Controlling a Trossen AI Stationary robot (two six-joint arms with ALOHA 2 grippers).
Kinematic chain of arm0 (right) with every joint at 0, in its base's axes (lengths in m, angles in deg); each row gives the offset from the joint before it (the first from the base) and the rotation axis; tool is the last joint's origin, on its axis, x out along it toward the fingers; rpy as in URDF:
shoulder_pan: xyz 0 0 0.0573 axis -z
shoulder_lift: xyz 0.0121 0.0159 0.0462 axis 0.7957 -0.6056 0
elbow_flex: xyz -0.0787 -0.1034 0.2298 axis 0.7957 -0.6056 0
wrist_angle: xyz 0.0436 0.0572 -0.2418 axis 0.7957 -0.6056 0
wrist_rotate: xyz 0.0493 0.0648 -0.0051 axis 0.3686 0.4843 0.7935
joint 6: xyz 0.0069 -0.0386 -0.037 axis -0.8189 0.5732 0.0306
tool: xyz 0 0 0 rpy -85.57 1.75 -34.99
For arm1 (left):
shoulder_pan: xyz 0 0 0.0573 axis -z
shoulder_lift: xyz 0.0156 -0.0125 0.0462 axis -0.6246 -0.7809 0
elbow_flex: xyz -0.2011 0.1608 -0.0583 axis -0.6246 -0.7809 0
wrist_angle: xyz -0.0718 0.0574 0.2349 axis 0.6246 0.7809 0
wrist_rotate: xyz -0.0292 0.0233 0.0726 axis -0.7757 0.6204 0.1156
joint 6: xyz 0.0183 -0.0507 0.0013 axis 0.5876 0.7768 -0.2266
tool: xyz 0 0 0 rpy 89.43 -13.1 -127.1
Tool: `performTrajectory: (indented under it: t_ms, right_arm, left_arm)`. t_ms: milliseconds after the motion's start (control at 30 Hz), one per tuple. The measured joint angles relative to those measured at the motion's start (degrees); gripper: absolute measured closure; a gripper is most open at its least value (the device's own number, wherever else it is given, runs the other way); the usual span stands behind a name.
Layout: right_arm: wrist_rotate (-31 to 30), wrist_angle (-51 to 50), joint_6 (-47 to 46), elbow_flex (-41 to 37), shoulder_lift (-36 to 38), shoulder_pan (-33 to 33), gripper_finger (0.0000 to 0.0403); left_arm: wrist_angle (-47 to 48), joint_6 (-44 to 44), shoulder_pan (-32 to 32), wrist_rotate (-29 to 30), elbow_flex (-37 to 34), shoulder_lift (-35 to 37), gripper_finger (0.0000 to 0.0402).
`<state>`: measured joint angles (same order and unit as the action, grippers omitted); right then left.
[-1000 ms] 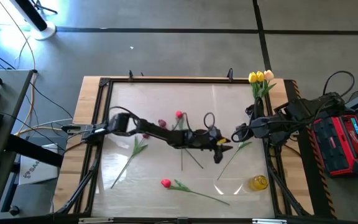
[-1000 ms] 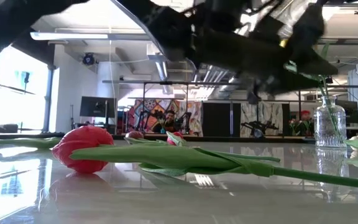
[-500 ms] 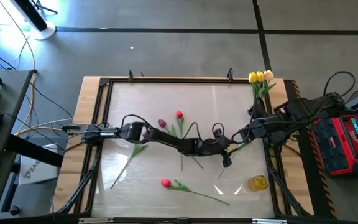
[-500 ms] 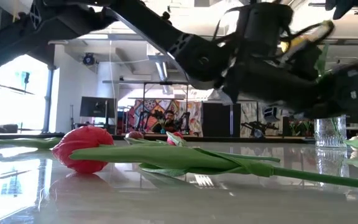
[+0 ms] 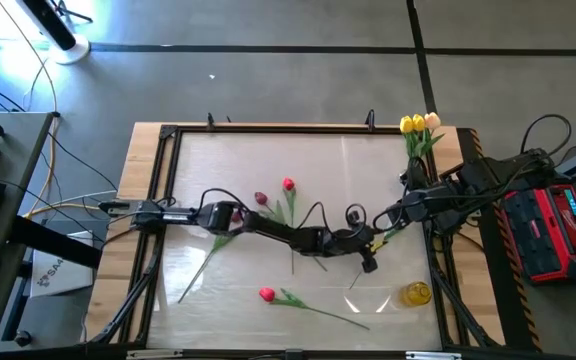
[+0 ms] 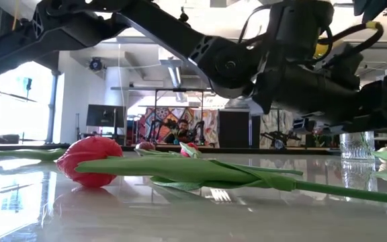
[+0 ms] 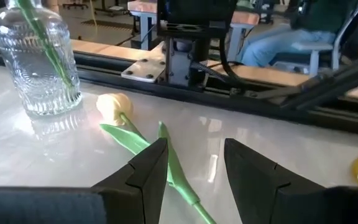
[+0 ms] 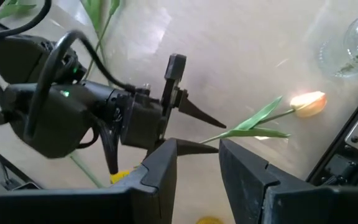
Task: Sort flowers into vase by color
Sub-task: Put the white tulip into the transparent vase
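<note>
Left gripper low over the right part of the worktop, fingers parted around the green stem of a pale peach tulip, not clamped. Right gripper just beside, fingers apart, empty. Glass vase near the tulip head. Other tulips scattered mid-worktop.

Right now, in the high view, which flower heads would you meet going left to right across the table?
Maroon heads → red head near the front → red head → yellow heads in the vase → peach head beside them.
</note>
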<state>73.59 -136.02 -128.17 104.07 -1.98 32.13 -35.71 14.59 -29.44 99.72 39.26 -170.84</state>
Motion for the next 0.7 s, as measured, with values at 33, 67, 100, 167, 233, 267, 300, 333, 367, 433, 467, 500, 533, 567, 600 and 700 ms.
performTrajectory:
  t_ms: [33, 67, 100, 167, 233, 267, 300, 333, 367, 433, 467, 500, 533, 567, 600, 700]
  right_arm:
    - [0.0, 0.1, -0.2, 0.0, 0.0, 0.0, 0.0293]
    - [0.0, 0.2, -0.5, 0.0, 0.0, 0.0, 0.0293]
    - [0.0, 0.2, -0.6, 0.0, 0.0, 0.0, 0.0293]
    - [0.0, 0.6, -0.7, 0.0, 0.0, 0.0, 0.0293]
    - [0.0, 1.0, -0.7, 0.0, -0.1, 0.0, 0.0293]
    - [0.0, 1.2, -0.7, 0.0, -0.1, 0.0, 0.0293]
    - [0.0, 1.5, -0.7, 0.0, -0.1, 0.0, 0.0293]
    - [0.0, 1.7, -0.7, 0.0, -0.1, 0.0, 0.0293]
    - [0.0, 2.0, -0.7, 0.0, -0.1, 0.0, 0.0293]
    - [0.0, 2.7, -0.7, 0.0, -0.1, 0.0, 0.0293]
    - [0.0, 3.0, -0.7, 0.0, -0.1, 0.0, 0.0293]
    - [0.0, 3.3, -0.7, 0.0, -0.1, 0.0, 0.0293]
    - [0.0, 3.6, -0.6, 0.0, -0.1, 0.0, 0.0293]
    - [0.0, 3.7, -0.5, 0.0, -0.1, 0.0, 0.0293]
    - [0.0, 3.7, -0.5, 0.0, -0.1, 0.1, 0.0293]
    - [0.1, 3.8, 0.4, 0.0, -0.1, 0.6, 0.0293]
  left_arm:
    - [0.4, -1.0, 0.1, 0.3, 0.0, 0.0, 0.0254]
    - [0.6, -1.4, 0.3, 0.6, 0.0, 0.0, 0.0254]
    - [1.0, -1.1, 0.3, 0.8, 0.0, 0.0, 0.0254]
    - [1.9, 1.4, 0.5, 0.7, 0.0, 0.0, 0.0254]
    - [2.9, 2.8, 0.6, 0.8, 0.0, 0.0, 0.0254]
    - [3.5, 3.2, 0.6, 0.8, 0.0, 0.0, 0.0254]
    - [3.6, 3.6, 0.6, 0.8, 0.0, 0.0, 0.0254]
    - [3.9, 4.0, 0.6, 0.6, 0.0, 0.0, 0.0254]
    - [4.0, 4.7, 0.6, 0.1, 0.0, 0.0, 0.0254]
    - [4.2, 5.9, 0.6, -0.1, 0.0, 0.0, 0.0254]
    - [3.5, 6.3, 0.6, -0.1, 0.0, -0.5, 0.0254]
    - [2.3, 6.4, 0.6, -0.2, 0.0, -1.1, 0.0254]
    - [1.3, 6.5, 0.6, -0.5, 0.0, -1.6, 0.0254]
    - [1.0, 6.7, 0.5, -1.1, 0.0, -2.2, 0.0254]
    - [1.0, 7.5, 0.5, -1.4, 0.0, -2.7, 0.0254]
    - [0.5, 7.9, 0.5, -1.6, 0.2, -3.4, 0.0254]
